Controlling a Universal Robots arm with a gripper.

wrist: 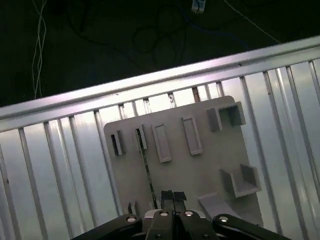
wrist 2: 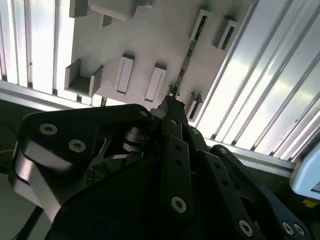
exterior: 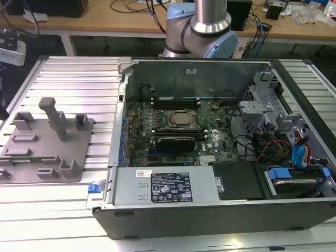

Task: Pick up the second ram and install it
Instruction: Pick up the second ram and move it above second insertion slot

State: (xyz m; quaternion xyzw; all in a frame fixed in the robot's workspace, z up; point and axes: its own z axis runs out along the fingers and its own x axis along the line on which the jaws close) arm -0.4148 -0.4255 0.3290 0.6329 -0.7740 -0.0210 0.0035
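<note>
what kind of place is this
Probably a robotics lab or electronics assembly workbench: a robot arm stands behind an open computer case with its motherboard exposed, on a slotted metal table beside a grey parts fixture. Wooden benches with cables run behind.

We count two robot arms (exterior: 210, 18), one gripper (wrist: 173, 195), one open computer box (exterior: 157, 220), one grey holder plate (wrist: 200, 172) and one thin ram stick (wrist: 146, 170).
</note>
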